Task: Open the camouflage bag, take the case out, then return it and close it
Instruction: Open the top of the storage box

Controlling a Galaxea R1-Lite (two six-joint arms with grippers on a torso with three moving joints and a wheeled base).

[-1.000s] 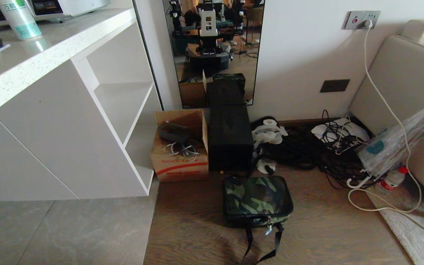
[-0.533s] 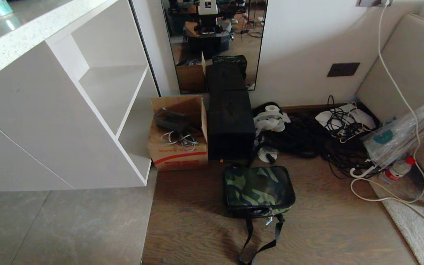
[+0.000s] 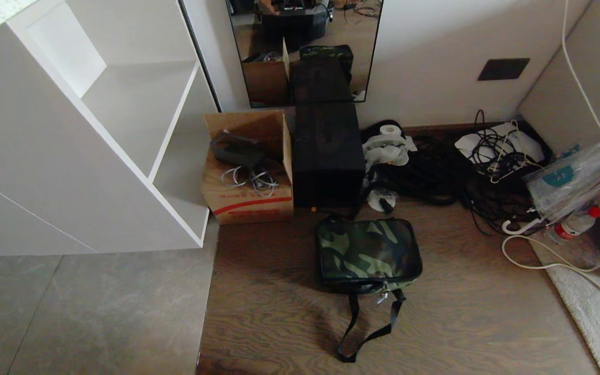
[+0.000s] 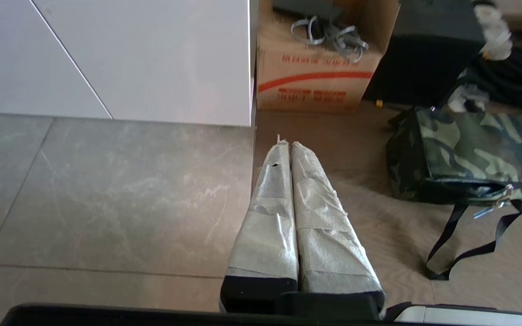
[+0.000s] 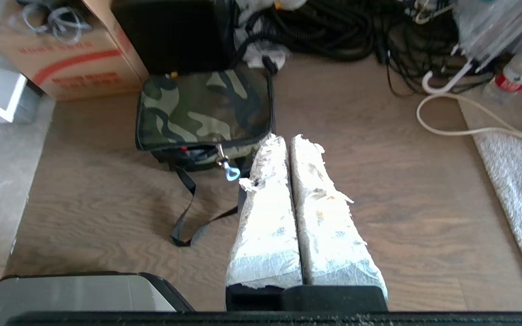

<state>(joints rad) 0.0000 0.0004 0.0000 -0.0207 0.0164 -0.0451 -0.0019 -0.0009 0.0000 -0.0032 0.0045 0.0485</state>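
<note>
The camouflage bag (image 3: 367, 252) lies closed on the wood floor, its black strap (image 3: 367, 333) trailing toward me and a silver zipper pull (image 5: 230, 173) hanging at its near edge. The case is hidden. Neither arm shows in the head view. My left gripper (image 4: 287, 144) is shut and empty, hanging above the floor to the left of the bag (image 4: 469, 154). My right gripper (image 5: 287, 138) is also shut and empty, above the floor just off the bag's (image 5: 204, 108) near right corner, apart from it.
Behind the bag stand a tall plain black box (image 3: 327, 153) and a brown cardboard box (image 3: 248, 169) with cables. A white cabinet (image 3: 71, 146) is on the left. Tangled black cables (image 3: 461, 179), a plastic bottle (image 3: 573, 224) and a rug (image 3: 591, 312) lie on the right.
The head view has tilted down: the whole scene slid up the picture and the counter top almost left it. Nothing on the floor has moved.
</note>
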